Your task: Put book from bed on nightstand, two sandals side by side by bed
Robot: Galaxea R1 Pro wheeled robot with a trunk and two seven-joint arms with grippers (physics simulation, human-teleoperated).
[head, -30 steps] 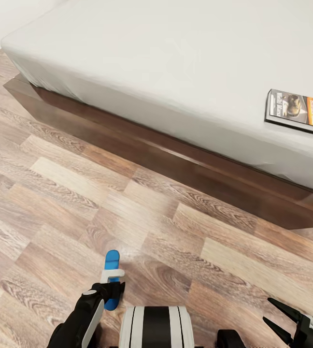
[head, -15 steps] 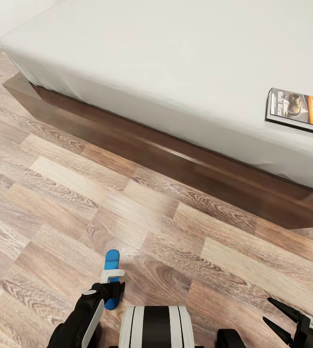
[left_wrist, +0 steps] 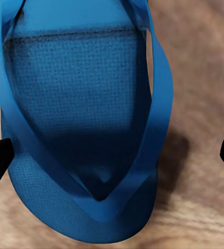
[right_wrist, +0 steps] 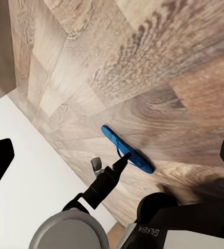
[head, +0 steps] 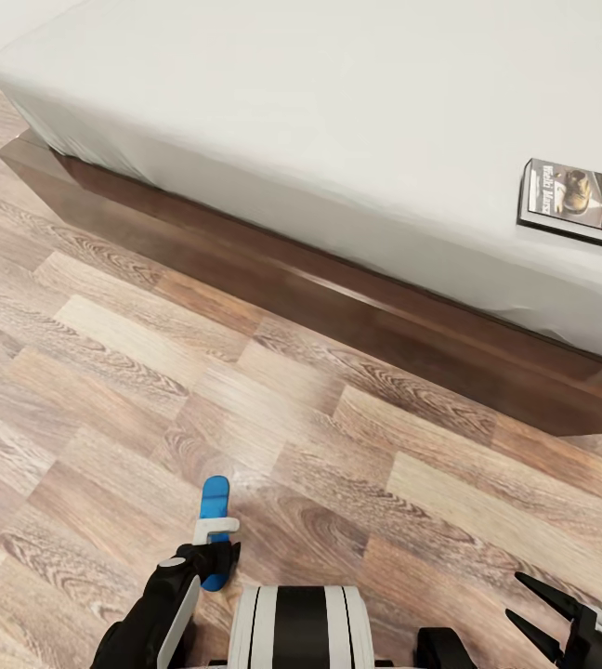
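One sandal (head: 215,520) btwn robot & bed (head: 338,139)

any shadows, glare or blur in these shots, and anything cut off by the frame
Head view: even soft light, a faint sheen on the floor by the sandal; the book is cropped by the right edge. Left wrist view: the sandal casts a dark shadow on the wood, and the floor looks blurred. Right wrist view: the floor looks blurred.

bright, even light, soft shadows

book (head: 580,203) cut off, rt edge
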